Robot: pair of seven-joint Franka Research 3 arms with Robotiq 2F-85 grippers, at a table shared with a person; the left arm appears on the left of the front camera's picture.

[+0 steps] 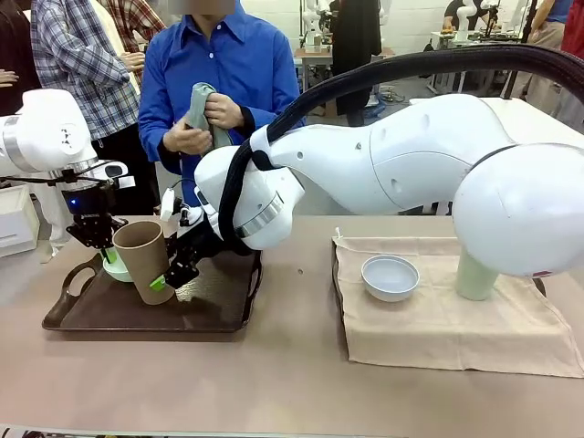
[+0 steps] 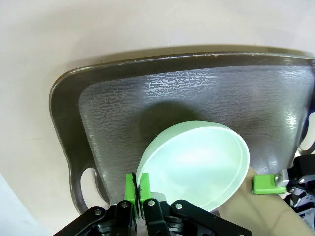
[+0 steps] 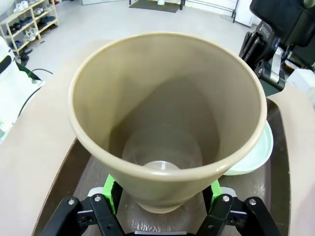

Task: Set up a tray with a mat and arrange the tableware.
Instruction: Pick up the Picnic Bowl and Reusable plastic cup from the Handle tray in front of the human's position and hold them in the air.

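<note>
The right gripper (image 1: 170, 274) is clamped on the base of the tan-brown cup (image 1: 143, 259), which leans tilted over the dark tray (image 1: 214, 315). Just beyond the cup's rim, the left gripper (image 2: 137, 184) pinches the rim of the mint green bowl (image 2: 197, 162) low over the same tray, crowding that side. Well off to the right of the right gripper, a white bowl (image 1: 390, 276) and a pale green cup (image 1: 474, 274) stand on a beige mat (image 1: 438, 338); the right arm partly hides that cup. Across the table (image 1: 274, 388), a person's hands (image 1: 205, 119) hold a grey-green cloth (image 1: 203, 102).
</note>
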